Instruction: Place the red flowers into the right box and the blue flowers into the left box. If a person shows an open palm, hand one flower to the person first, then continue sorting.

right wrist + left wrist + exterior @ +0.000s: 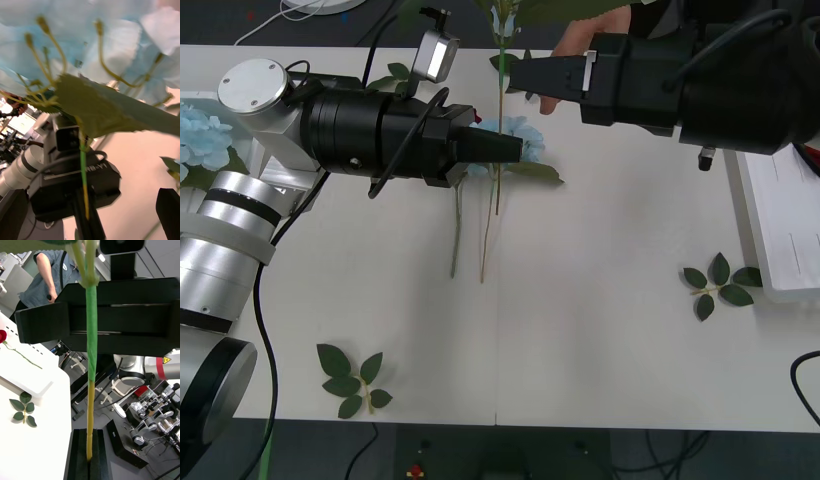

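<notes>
L gripper [515,148] pinches blue flower [112,45] stem; R gripper [515,75] above, fingers prob. apart; hand [580,40] near.

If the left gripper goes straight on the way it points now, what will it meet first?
Probably the right gripper, which faces it just beyond the blue flower stem that the left gripper holds; depth is unclear.

You had a pale-blue hydrangea [515,133] lying just off the left gripper [518,148] tip, another one's stem pinched there. A third blue flower [200,135] sat behind that arm in the left box [198,98]. The right box [28,384] held one red rose [2,336].
</notes>
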Tool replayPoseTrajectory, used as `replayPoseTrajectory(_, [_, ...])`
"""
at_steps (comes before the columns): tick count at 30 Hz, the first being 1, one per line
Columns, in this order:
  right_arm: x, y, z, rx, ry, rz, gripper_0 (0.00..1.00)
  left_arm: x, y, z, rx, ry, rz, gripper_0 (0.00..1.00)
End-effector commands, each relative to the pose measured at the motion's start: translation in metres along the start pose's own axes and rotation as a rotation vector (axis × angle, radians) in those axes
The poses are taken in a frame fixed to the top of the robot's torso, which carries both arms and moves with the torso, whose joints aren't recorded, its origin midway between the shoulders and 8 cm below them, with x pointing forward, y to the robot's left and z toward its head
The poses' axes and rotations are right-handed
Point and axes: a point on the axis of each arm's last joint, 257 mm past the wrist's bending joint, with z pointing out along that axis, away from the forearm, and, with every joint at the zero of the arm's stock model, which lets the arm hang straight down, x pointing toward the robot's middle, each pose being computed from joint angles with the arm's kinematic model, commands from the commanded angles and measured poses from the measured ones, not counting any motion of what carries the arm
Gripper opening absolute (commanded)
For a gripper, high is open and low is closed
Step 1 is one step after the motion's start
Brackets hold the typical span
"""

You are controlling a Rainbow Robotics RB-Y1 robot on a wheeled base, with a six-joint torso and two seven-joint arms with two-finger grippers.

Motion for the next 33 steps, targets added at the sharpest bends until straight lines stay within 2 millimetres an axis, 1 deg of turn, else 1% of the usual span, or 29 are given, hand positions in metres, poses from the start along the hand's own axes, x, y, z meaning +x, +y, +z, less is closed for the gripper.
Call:
replayPoseTrajectory(1, [-0.019,-0.018,-0.030,0.092,0.045,0.026,1.00,-0.017,-0.013,0.014,0.037,0.006,0.047,0.00])
replayPoseTrajectory(3, [-0.016,-0.025,-0.040,0.126,0.075,0.040,1.00,-0.020,-0.013,0.011,0.033,-0.003,0.049,0.00])
replayPoseTrajectory(7, [-0.015,-0.045,-0.069,0.226,0.141,0.059,1.00,-0.028,-0.011,0.003,0.020,-0.026,0.059,0.00])
replayPoseTrajectory(8, [-0.016,-0.051,-0.080,0.266,0.161,0.056,1.00,-0.030,-0.011,0.001,0.017,-0.030,0.060,0.00])
replayPoseTrajectory(9, [-0.016,-0.055,-0.086,0.287,0.171,0.052,1.00,-0.031,-0.011,-0.001,0.014,-0.033,0.061,0.00])
replayPoseTrajectory(12, [-0.017,-0.072,-0.117,0.377,0.225,0.042,1.00,-0.033,-0.008,-0.011,-0.008,-0.028,0.064,0.00])
replayPoseTrajectory(15, [-0.016,-0.081,-0.143,0.425,0.277,0.048,1.00,-0.033,-0.005,-0.020,-0.031,-0.018,0.067,0.00])
replayPoseTrajectory(18, [-0.018,-0.085,-0.161,0.437,0.317,0.016,1.00,-0.031,-0.002,-0.031,-0.055,0.001,0.065,0.00])
replayPoseTrajectory(21, [-0.020,-0.089,-0.173,0.433,0.343,-0.012,1.00,-0.031,0.001,-0.043,-0.083,0.016,0.064,0.00])
replayPoseTrajectory(22, [-0.020,-0.092,-0.179,0.428,0.353,-0.023,1.00,-0.030,0.002,-0.050,-0.097,0.028,0.062,0.00])
replayPoseTrajectory(27, [-0.018,-0.100,-0.193,0.417,0.375,-0.047,1.00,-0.028,0.005,-0.074,-0.145,0.065,0.054,0.00])
replayPoseTrajectory(29, [-0.016,-0.106,-0.203,0.425,0.389,-0.053,1.00,-0.027,0.006,-0.088,-0.175,0.089,0.048,0.00])
replayPoseTrajectory(32, [-0.014,-0.114,-0.211,0.436,0.398,-0.063,1.00,-0.028,0.006,-0.108,-0.214,0.115,0.042,0.00])
replayPoseTrajectory(33, [-0.012,-0.115,-0.211,0.436,0.401,-0.063,1.00,-0.028,0.006,-0.111,-0.219,0.118,0.038,0.00])
